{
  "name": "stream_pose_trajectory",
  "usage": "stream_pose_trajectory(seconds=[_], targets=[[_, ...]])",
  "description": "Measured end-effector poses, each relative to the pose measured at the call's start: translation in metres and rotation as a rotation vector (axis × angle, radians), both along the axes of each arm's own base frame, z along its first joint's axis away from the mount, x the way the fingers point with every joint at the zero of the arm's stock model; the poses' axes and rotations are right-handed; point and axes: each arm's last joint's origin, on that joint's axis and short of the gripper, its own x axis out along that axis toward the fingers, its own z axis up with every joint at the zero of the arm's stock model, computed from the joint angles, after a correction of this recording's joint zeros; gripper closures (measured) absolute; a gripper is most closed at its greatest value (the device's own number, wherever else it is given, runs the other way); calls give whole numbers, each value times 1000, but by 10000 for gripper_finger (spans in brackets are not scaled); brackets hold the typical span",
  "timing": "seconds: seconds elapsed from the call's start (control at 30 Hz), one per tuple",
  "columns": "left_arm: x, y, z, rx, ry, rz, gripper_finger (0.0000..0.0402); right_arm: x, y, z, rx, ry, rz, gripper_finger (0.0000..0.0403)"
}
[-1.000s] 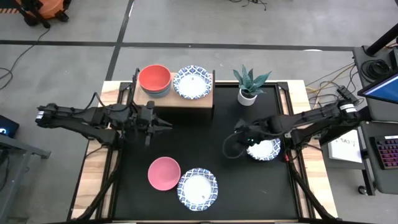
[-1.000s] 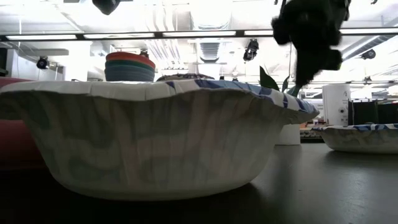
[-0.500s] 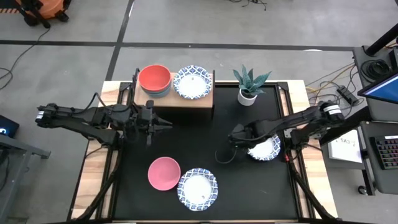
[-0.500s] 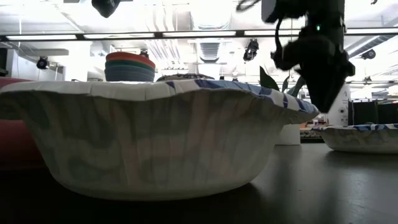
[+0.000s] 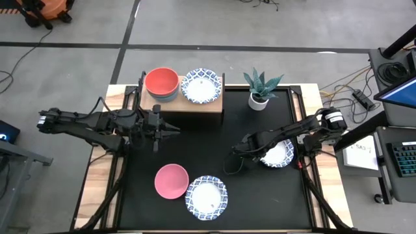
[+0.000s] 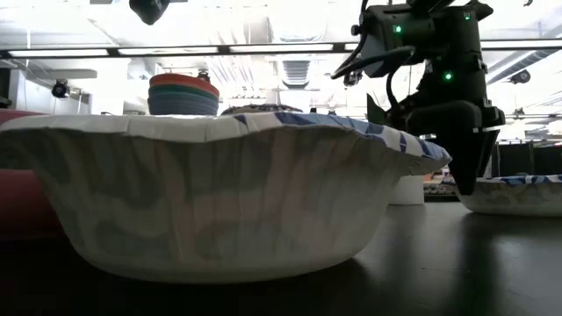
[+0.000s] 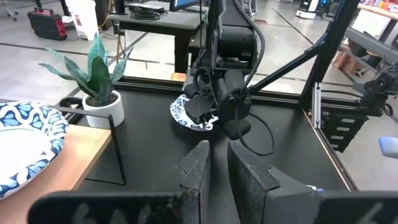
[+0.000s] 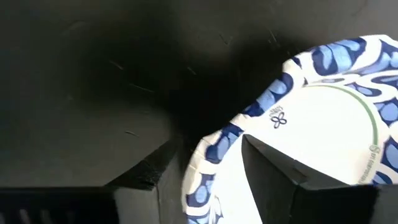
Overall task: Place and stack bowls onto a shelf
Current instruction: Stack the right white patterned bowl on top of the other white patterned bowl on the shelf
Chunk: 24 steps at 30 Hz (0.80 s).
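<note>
Paper, by the look of it: the patterned bowl (image 8: pixel 292 137) under the right wrist camera has a thin, wavy rim and a smooth white inside with a soft sheen. The near patterned bowl (image 6: pixel 219 189) in the low view shows the same crimped, matt wall. The table (image 5: pixel 195 140) top is black and matt, finely scratched up close, with pale wood at its edges. The shelf (image 5: pixel 188 104) has a light wooden top on thin black metal. The left gripper (image 7: pixel 214 165) pads look rough, grainy and dull. The pink bowl (image 5: pixel 171 181) reads smooth and matt.
</note>
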Motion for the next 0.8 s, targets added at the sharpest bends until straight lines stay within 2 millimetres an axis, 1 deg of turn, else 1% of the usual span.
stream_pose_trajectory(seconds=[0.3,0.47,0.57,0.63,0.8], targets=[[0,1,0,9,-2,36,362,0,2,8,26,-30,7,351],[0,1,0,9,-1,36,362,5,8,19,41,-61,44,388],[0,1,0,9,-1,36,362,11,15,33,80,-104,108,392],[0,1,0,13,-1,35,362,16,22,48,106,-155,170,393],[0,1,0,14,-1,34,362,28,41,92,127,-311,404,394]])
